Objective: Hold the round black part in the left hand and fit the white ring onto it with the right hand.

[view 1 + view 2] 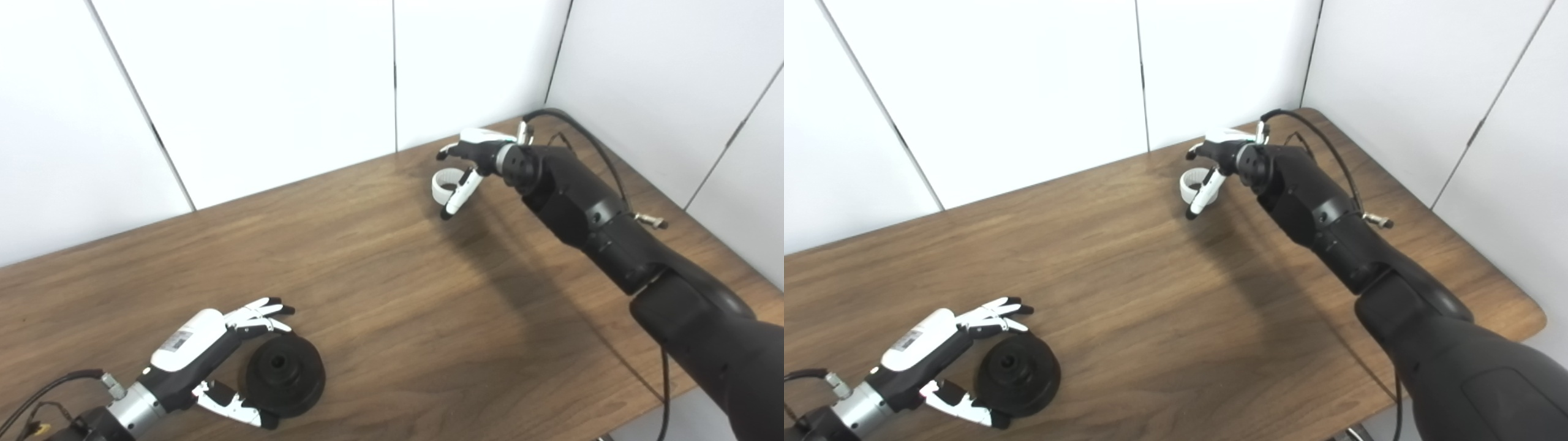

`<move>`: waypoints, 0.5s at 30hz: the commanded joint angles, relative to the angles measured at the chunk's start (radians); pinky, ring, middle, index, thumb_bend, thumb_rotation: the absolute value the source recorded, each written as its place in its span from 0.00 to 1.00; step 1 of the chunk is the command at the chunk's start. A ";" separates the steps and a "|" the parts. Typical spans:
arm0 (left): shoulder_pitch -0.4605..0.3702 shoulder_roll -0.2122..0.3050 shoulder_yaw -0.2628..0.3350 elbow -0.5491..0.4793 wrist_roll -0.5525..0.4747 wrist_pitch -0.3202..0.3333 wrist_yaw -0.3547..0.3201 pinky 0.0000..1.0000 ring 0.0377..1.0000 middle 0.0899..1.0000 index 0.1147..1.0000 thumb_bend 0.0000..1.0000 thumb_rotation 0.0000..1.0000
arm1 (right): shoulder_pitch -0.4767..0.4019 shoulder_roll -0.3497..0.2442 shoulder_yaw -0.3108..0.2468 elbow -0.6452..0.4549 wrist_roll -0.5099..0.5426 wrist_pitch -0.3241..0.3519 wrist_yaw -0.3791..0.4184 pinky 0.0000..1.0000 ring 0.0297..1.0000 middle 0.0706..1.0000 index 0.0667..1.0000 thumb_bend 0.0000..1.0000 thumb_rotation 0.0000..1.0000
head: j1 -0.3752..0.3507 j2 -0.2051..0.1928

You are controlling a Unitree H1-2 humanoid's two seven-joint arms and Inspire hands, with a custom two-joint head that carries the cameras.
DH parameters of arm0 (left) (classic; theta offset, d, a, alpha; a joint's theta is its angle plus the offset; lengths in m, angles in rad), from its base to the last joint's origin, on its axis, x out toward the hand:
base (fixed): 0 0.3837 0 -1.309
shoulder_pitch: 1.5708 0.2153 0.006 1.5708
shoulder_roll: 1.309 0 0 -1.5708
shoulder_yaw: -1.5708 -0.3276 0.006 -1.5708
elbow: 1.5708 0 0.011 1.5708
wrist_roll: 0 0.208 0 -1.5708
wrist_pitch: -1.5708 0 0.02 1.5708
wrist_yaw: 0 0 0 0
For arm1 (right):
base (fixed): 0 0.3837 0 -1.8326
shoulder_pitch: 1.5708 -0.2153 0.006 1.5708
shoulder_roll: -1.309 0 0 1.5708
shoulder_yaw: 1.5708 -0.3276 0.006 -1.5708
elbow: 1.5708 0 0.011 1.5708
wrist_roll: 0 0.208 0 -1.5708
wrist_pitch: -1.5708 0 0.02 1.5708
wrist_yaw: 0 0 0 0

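Cupping black part [285,376], left hand [211,358] fingers apart | right hand [1220,160] fingers around white ring [1192,184], grip unclear

Two head cameras, side by side, look down on one table [392,288].

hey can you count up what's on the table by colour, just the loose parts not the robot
Black: 1, the round black part, between the fingers of the left hand.
White: 1, the white ring, at the right hand.
Total: 2
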 commanded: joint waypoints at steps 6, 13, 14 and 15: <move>0.051 0.053 -0.007 0.023 0.050 0.015 -0.098 0.84 0.95 0.89 0.42 0.52 0.07 | -0.061 -0.018 0.000 0.014 0.007 -0.033 -0.041 0.83 0.93 0.97 0.88 1.00 0.31 | 0.002 0.004; 0.060 0.054 0.003 0.019 0.034 0.015 -0.107 0.86 0.96 0.89 0.42 0.52 0.07 | -0.049 -0.022 0.015 0.031 -0.001 -0.040 -0.063 0.82 0.92 0.95 0.82 0.96 0.28 | 0.007 0.010; 0.062 0.055 0.005 0.017 0.033 0.015 -0.109 0.86 0.96 0.89 0.42 0.52 0.07 | -0.046 -0.025 0.019 0.031 -0.003 -0.043 -0.063 0.81 0.91 0.95 0.81 0.95 0.27 | 0.007 0.010; 0.063 0.056 0.008 0.014 0.031 0.015 -0.113 0.86 0.96 0.89 0.42 0.52 0.07 | -0.045 -0.028 0.023 0.030 -0.006 -0.043 -0.063 0.81 0.91 0.94 0.81 0.94 0.27 | 0.006 0.011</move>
